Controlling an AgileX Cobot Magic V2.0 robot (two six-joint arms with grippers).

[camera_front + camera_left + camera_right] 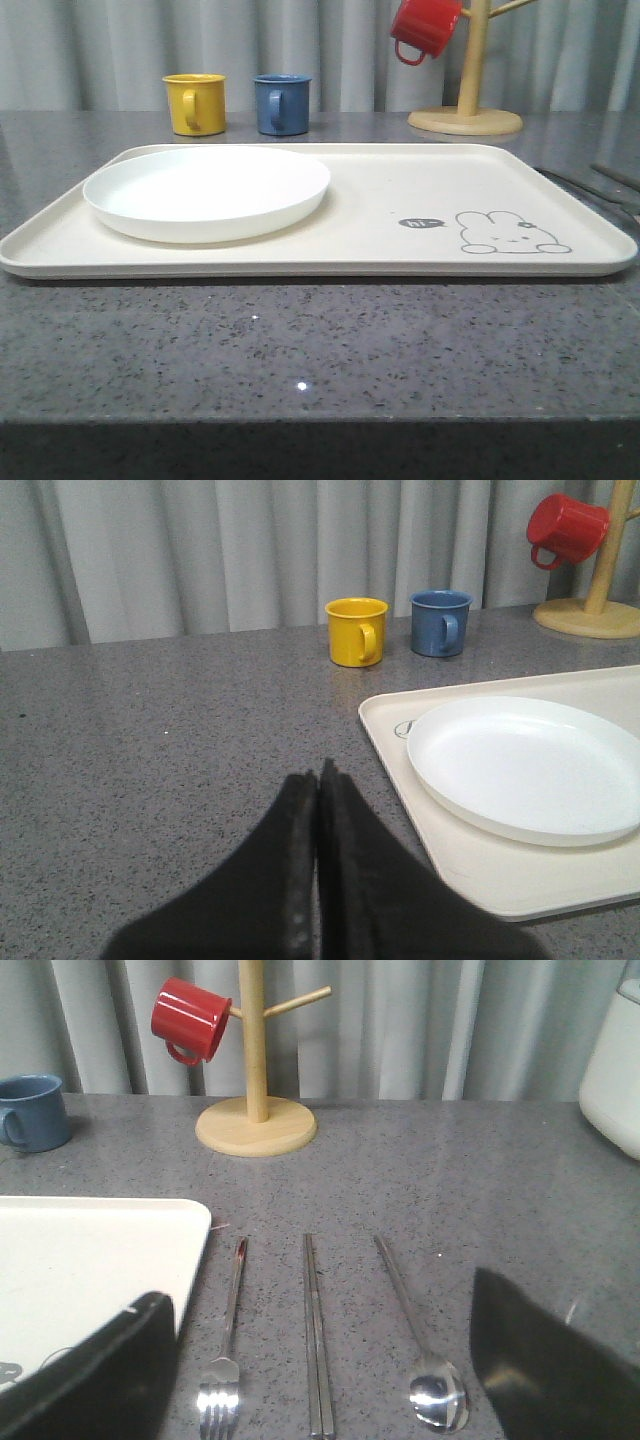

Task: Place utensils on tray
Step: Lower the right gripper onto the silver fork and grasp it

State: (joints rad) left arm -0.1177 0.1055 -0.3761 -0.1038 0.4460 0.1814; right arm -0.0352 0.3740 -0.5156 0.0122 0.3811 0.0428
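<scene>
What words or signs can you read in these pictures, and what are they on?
Small dark speech bubble beside the rabbit drawing on the cream tray: it holds tiny light script, too small and blurred to read.
Yellow mug, blue mug, red mug, white plate: no writing visible.
Fork, chopsticks, spoon: no readable marks.

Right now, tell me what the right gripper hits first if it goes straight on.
Probably the table farther back or the wooden mug stand, after passing over the chopsticks, with the fork and spoon either side. Depth is unclear.
</scene>
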